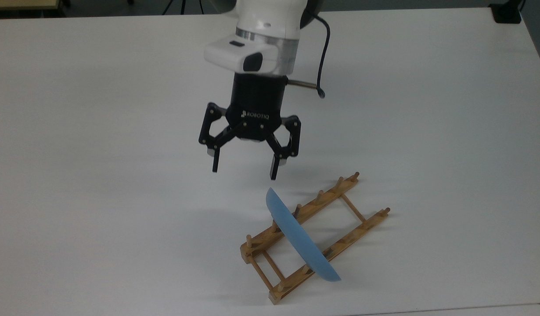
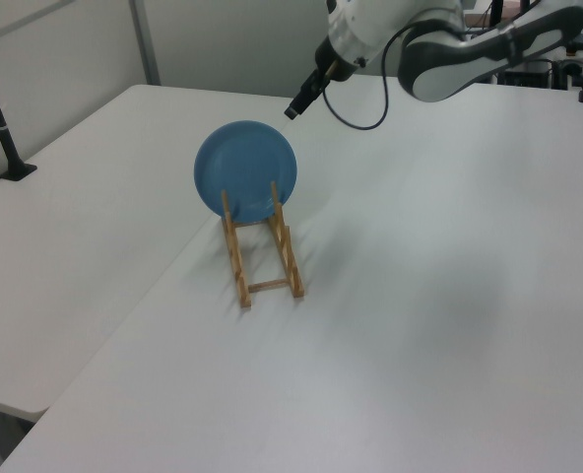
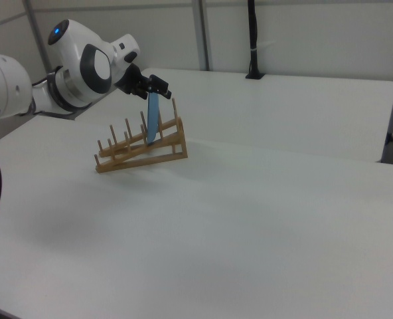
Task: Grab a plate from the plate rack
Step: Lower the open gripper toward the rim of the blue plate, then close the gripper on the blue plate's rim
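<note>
arm [image 1: 265, 26] cut off at top view's upper edge, plate [image 3: 153, 118] hiding rack pegs [image 3: 145, 126] behind it

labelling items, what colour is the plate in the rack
Plain light blue; the plate shows best in the left view.

One plate, one rack, one gripper, two tables

One light-blue plate [image 1: 298, 237]; one wooden plate rack [image 1: 340, 219] with two rails, six visible pegs on its far rail in the top view; one two-fingered gripper [image 1: 244, 170]; two white tables [image 2: 420, 325] pushed together.
</note>
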Action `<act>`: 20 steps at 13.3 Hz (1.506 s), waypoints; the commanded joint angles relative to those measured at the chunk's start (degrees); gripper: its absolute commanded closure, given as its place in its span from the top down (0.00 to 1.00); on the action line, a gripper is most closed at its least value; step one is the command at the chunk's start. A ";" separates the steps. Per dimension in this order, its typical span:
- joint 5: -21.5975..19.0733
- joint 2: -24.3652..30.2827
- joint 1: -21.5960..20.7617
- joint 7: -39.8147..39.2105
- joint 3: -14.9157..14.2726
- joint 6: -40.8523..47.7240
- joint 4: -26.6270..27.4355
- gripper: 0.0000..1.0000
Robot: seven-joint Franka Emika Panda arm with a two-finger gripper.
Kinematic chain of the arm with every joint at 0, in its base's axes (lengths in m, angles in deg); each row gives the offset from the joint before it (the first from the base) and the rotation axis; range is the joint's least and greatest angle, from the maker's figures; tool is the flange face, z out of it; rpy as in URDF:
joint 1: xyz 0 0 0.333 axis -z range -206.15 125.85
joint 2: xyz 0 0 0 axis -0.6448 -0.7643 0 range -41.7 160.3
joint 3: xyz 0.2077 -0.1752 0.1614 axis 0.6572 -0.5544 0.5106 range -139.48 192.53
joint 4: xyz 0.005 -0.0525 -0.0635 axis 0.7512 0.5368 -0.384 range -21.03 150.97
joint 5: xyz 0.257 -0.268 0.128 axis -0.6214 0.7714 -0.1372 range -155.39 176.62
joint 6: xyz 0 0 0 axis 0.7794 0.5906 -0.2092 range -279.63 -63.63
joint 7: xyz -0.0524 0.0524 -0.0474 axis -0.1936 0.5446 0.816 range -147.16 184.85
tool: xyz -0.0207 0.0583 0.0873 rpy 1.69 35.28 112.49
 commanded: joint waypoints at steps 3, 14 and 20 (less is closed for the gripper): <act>1.61 -4.59 -2.26 3.63 -0.42 -0.24 -4.89 1.00; 2.84 -6.70 -3.05 3.89 -0.42 -1.38 -4.98 0.31; 5.21 -6.88 -3.32 3.89 -0.42 -1.38 -4.80 0.00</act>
